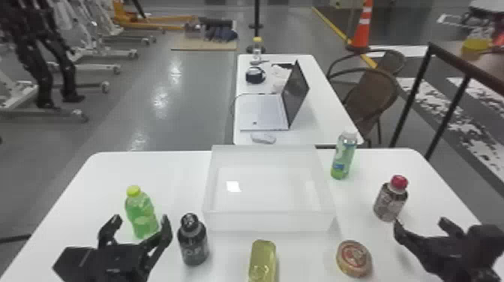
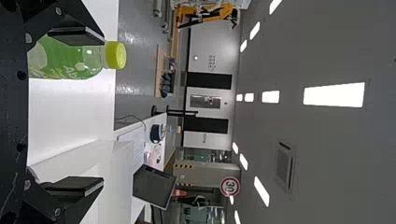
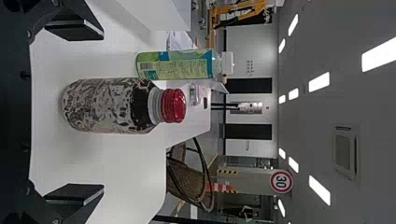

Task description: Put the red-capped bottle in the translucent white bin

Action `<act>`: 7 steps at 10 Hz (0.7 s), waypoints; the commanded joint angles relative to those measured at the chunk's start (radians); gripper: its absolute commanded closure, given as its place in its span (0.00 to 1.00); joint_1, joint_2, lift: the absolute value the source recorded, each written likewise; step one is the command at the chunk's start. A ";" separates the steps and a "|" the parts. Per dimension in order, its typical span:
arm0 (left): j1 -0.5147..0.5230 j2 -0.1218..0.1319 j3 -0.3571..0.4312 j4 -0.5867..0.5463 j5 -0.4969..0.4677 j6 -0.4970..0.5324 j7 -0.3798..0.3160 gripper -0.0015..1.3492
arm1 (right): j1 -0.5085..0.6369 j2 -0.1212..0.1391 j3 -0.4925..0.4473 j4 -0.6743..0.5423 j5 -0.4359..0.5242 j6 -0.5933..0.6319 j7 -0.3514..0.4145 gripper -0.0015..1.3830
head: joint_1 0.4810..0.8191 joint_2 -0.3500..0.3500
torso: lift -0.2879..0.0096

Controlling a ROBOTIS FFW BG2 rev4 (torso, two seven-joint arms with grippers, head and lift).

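Observation:
The red-capped bottle [image 1: 390,198] stands upright at the right of the table, to the right of the translucent white bin [image 1: 268,221]. My right gripper [image 1: 422,225] is open just in front of it and slightly to the right. In the right wrist view the bottle [image 3: 109,106] stands beyond the tips of the open right gripper [image 3: 100,114], with nothing held. My left gripper [image 1: 140,221] stands open at the table's left front. In the left wrist view the left gripper [image 2: 100,112] has its fingers wide apart.
A green bottle [image 1: 140,213] with a yellow cap is close to the left gripper, a black bottle [image 1: 192,242] right of it. A yellow-green bottle [image 1: 262,260] and a round tin [image 1: 353,258] lie in front. Another green bottle [image 1: 343,155] stands right of the bin.

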 commanded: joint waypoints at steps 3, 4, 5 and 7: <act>0.000 -0.003 -0.004 0.009 0.014 -0.020 0.000 0.17 | -0.067 -0.010 0.000 0.070 0.027 0.034 0.005 0.10 | 0.20 0.50 | 0.63; 0.000 -0.003 -0.004 0.012 0.015 -0.029 0.000 0.17 | -0.068 -0.016 0.000 0.077 0.022 0.043 0.015 0.10 | 0.20 0.50 | 0.63; 0.003 -0.003 -0.001 0.012 0.021 -0.035 0.000 0.17 | -0.082 -0.019 0.000 0.104 0.016 0.049 0.041 0.10 | 0.20 0.50 | 0.63; 0.001 -0.003 -0.001 0.016 0.023 -0.043 0.000 0.17 | -0.143 -0.019 0.000 0.205 0.019 0.026 0.089 0.10 | 0.20 0.50 | 0.63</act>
